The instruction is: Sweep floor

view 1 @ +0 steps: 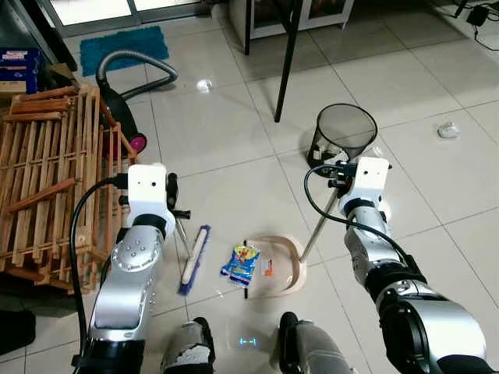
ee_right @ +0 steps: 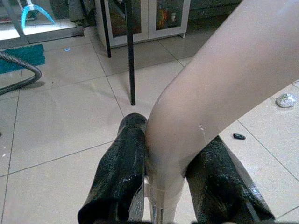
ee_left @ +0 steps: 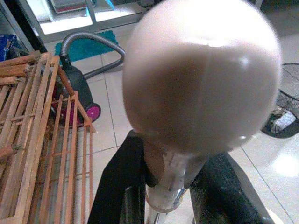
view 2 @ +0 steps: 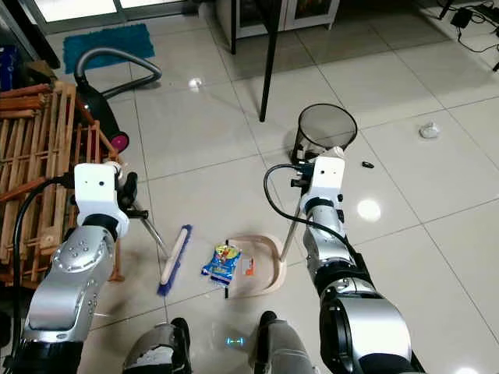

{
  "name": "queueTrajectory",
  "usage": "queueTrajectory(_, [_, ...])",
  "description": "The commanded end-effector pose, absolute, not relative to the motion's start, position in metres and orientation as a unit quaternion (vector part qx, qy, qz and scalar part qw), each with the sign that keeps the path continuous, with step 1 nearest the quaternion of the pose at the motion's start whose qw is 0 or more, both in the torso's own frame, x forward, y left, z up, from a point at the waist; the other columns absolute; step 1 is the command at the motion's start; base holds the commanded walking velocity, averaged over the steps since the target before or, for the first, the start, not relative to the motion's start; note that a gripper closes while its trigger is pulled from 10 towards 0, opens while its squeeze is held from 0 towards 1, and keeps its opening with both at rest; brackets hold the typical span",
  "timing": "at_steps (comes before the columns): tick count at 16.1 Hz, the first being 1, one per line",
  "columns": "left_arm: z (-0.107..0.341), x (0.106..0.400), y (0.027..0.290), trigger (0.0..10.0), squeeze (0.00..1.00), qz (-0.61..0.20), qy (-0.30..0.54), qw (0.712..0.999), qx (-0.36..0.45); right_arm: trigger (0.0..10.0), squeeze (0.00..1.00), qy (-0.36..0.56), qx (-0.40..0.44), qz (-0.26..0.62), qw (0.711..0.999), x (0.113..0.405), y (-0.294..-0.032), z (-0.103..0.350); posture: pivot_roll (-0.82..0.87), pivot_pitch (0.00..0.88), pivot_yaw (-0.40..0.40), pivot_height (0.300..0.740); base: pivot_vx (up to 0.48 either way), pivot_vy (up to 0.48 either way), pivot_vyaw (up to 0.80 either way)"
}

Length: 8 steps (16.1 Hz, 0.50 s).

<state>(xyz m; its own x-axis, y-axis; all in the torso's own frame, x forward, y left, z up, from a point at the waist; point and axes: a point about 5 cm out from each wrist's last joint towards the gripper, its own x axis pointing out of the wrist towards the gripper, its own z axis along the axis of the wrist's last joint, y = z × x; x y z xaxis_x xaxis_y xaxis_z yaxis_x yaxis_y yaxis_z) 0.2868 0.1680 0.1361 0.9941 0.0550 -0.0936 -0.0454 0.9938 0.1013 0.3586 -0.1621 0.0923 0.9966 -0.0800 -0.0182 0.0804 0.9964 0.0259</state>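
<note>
Black fingers of the left hand (ee_left: pixel 163 196) are clamped around the top of the broom handle (view 1: pixel 181 230), right under its rounded beige knob (ee_left: pixel 201 74). Same deal on the other side: the right hand (ee_right: pixel 163 186) is squeezed onto the beige grip of the dustpan handle (view 1: pixel 320 226). So both tools are held and set down on the floor (view 1: pixel 234 132) in front of the robot.

Moving out from there, the broom (view 1: pixel 193 261) head rests on the tile just left of a colourful wrapper (view 1: pixel 240 262), not quite touching it as far as I can tell. The wrapper lies right at the mouth of the dustpan (view 1: pixel 284 269), half on the lip maybe, and a small orange scrap (view 1: pixel 268 269) already sits inside the pan.

My read: roughly halfway. One bit is collected, and the wrapper needs a last push in. A crumpled white scrap (view 1: pixel 448 130) sits well off to the right, plus a tiny dark bit (view 2: pixel 366 164) near the mesh bin (view 1: pixel 343 132), both untouched. After that, the pan probably gets tipped into the bin.
</note>
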Motion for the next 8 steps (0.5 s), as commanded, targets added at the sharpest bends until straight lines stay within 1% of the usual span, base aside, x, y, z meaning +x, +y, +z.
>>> queueTrajectory(1, [0.129, 0.284, 0.167, 10.0, 0.00, 0.030, 0.065, 0.996, 0.044, 10.0, 0.00, 0.022, 0.005, -0.036, 0.999, 0.357, -0.164, 0.088, 0.10, 0.210, 0.002, 0.740, 0.000, 0.000, 0.00])
queueTrajectory(3, [0.128, 0.287, 0.165, 10.0, 0.00, 0.028, 0.059, 0.997, 0.040, 10.0, 0.00, 0.022, 0.005, -0.036, 0.999, 0.357, -0.164, 0.088, 0.10, 0.211, 0.000, 0.740, 0.000, 0.000, 0.00])
queueTrajectory(5, [0.126, 0.292, 0.152, 10.0, 0.00, 0.022, 0.064, 0.997, 0.029, 10.0, 0.00, 0.024, 0.005, -0.037, 0.999, 0.355, -0.164, 0.085, 0.09, 0.203, 0.005, 0.740, 0.000, 0.000, 0.00])
queueTrajectory(8, [0.123, 0.293, 0.134, 10.0, 0.00, 0.005, 0.053, 0.998, -0.017, 10.0, 0.00, 0.023, 0.005, -0.041, 0.999, 0.356, -0.165, 0.086, 0.08, 0.202, 0.002, 0.740, 0.000, 0.000, 0.00])
